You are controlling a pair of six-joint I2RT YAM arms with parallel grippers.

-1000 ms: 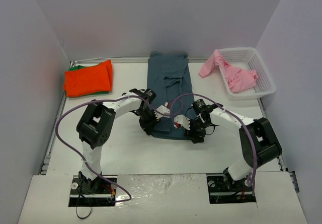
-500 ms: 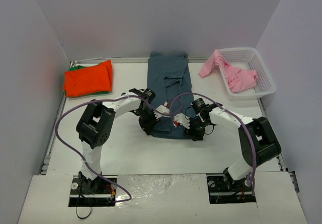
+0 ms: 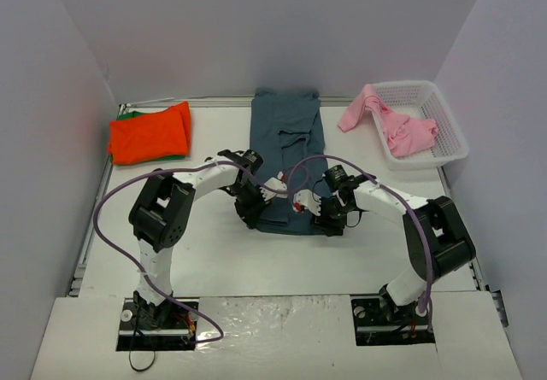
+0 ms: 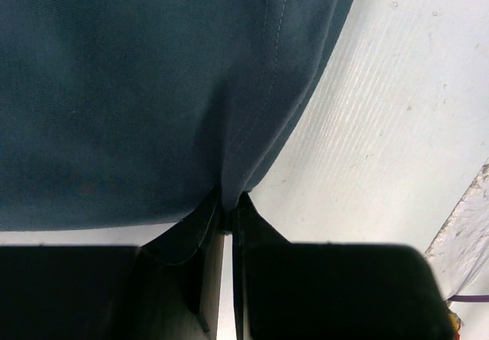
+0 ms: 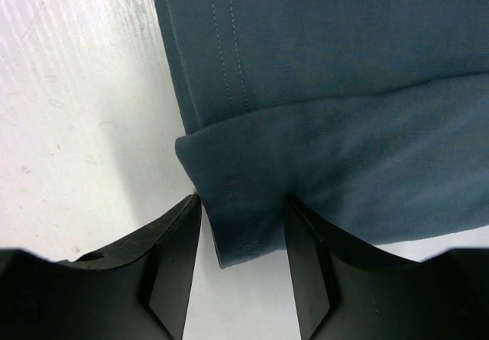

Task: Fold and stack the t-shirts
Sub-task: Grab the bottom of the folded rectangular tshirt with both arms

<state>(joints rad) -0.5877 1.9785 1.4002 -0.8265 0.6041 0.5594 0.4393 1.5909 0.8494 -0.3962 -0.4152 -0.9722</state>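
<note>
The dark slate-blue t-shirt (image 3: 286, 145) lies folded into a long strip in the middle of the table. My left gripper (image 3: 249, 212) is at its near left corner, shut on a pinch of the blue cloth (image 4: 153, 88). In the left wrist view the gripper (image 4: 228, 212) has its jaws pressed together on the fabric. My right gripper (image 3: 330, 223) is at the near right corner. In the right wrist view the gripper (image 5: 243, 237) is open, with the folded hem corner (image 5: 237, 202) lying between its fingers (image 5: 172, 271).
The orange-red t-shirt (image 3: 149, 132) lies folded at the far left on top of the green t-shirt (image 3: 126, 116), of which only a sliver shows. The light pink t-shirt (image 3: 389, 124) hangs over the white lattice basket (image 3: 453, 124) at the far right.
Both grippers have shifted slightly away from me at the shirt's near edge, and that edge has crept a little farther. The right jaws now straddle the hem corner.
</note>
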